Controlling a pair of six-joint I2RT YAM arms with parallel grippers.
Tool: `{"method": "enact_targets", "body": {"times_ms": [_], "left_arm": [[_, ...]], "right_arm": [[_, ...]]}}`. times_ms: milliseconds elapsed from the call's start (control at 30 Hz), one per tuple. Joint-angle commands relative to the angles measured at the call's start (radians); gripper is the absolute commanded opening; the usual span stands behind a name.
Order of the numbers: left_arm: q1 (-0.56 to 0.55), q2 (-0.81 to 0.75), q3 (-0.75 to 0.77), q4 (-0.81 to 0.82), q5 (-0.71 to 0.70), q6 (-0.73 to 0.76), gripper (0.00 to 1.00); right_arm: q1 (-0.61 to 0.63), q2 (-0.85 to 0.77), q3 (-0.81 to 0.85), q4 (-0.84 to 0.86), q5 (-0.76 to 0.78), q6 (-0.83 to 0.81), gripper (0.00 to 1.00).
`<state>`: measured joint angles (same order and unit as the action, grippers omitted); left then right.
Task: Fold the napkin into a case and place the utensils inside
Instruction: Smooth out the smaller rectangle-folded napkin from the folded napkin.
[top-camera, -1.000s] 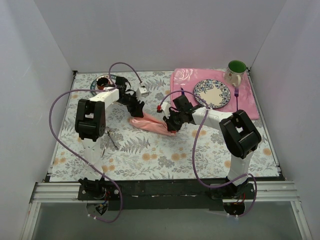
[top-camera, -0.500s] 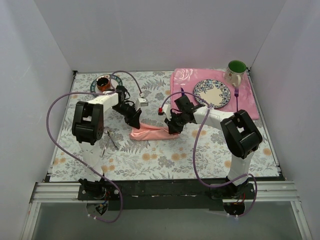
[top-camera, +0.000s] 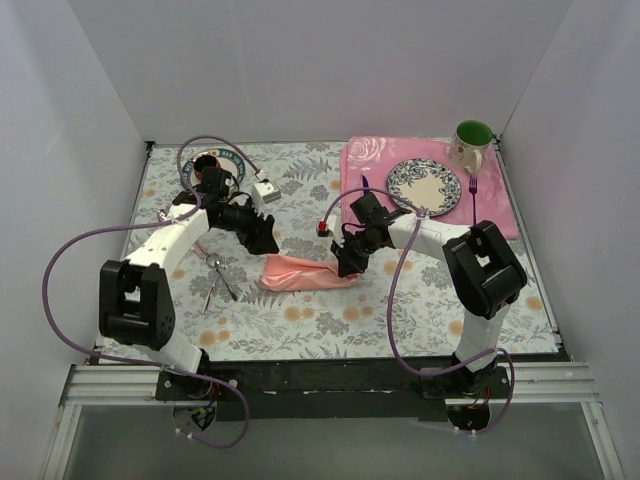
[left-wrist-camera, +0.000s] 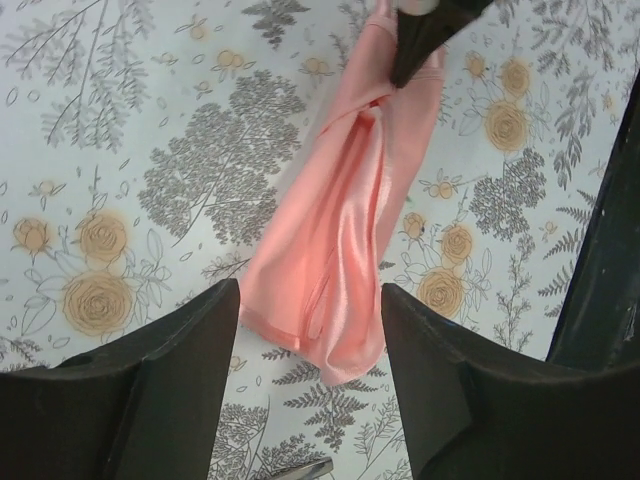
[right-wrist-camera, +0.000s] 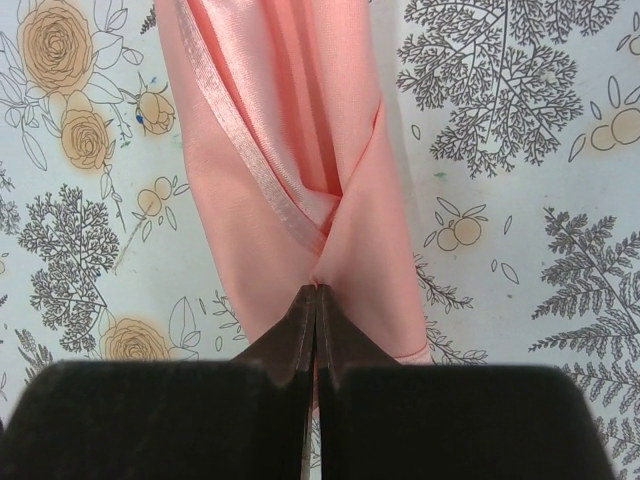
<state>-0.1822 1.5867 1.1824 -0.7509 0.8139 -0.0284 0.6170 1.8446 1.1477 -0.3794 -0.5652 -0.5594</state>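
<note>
At mid-table, right jaws pinch one end of the napkin (top-camera: 300, 272) (left jaws gape empty above its free end).

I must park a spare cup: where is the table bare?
Bare: the near strip in front of the napkin, and the far middle between saucer and placemat. Crowded: around the napkin, with left pincer, right pincer and utensils.

Back wall (top-camera: 320, 70): we see it plain and white, with nothing on it.
Left wall (top-camera: 60, 160): we see it white too, close by.
Right wall (top-camera: 600, 160): white, just the same.
Table cloth (top-camera: 300, 315): we see grey leaves and orange flowers on it.
Front rail (top-camera: 330, 383): we see silver metal beside a black strip.
Light: soft and even; we see only faint shadows.
</note>
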Motion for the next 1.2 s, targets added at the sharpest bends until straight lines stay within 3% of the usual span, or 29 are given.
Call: {"method": "enact_targets", "body": {"times_ms": [0,233,500,633,800,933,1067,1167], "left_arm": [[-0.069,-0.067,-0.085,0.005,-0.024,0.130,0.58],[-0.184,-0.037,-0.178,0.073,-0.159,0.185,0.63],[-0.221,0.004,-0.196,0.200,-0.205,0.165,0.63],[-0.238,0.027,-0.188,0.200,-0.196,0.186,0.54],[-0.257,0.059,-0.158,0.162,-0.159,0.188,0.52],[-0.257,0.098,-0.132,0.153,-0.160,0.174,0.39],[-0.258,0.093,-0.110,0.166,-0.153,0.157,0.12],[-0.258,0.079,-0.086,0.182,-0.154,0.124,0.00]], "right_arm": [[0.000,-0.015,0.012,-0.023,-0.041,-0.017,0.01],[0.000,-0.002,0.029,-0.030,-0.052,-0.011,0.01],[-0.002,-0.001,0.035,-0.033,-0.052,-0.016,0.01],[-0.002,-0.001,0.040,-0.033,-0.048,-0.014,0.01],[-0.003,-0.002,0.044,-0.036,-0.047,-0.011,0.01],[-0.002,-0.004,0.044,-0.033,-0.045,-0.010,0.01],[-0.003,-0.008,0.041,-0.027,-0.050,-0.008,0.01],[-0.003,-0.012,0.040,-0.026,-0.051,-0.010,0.01]]}}
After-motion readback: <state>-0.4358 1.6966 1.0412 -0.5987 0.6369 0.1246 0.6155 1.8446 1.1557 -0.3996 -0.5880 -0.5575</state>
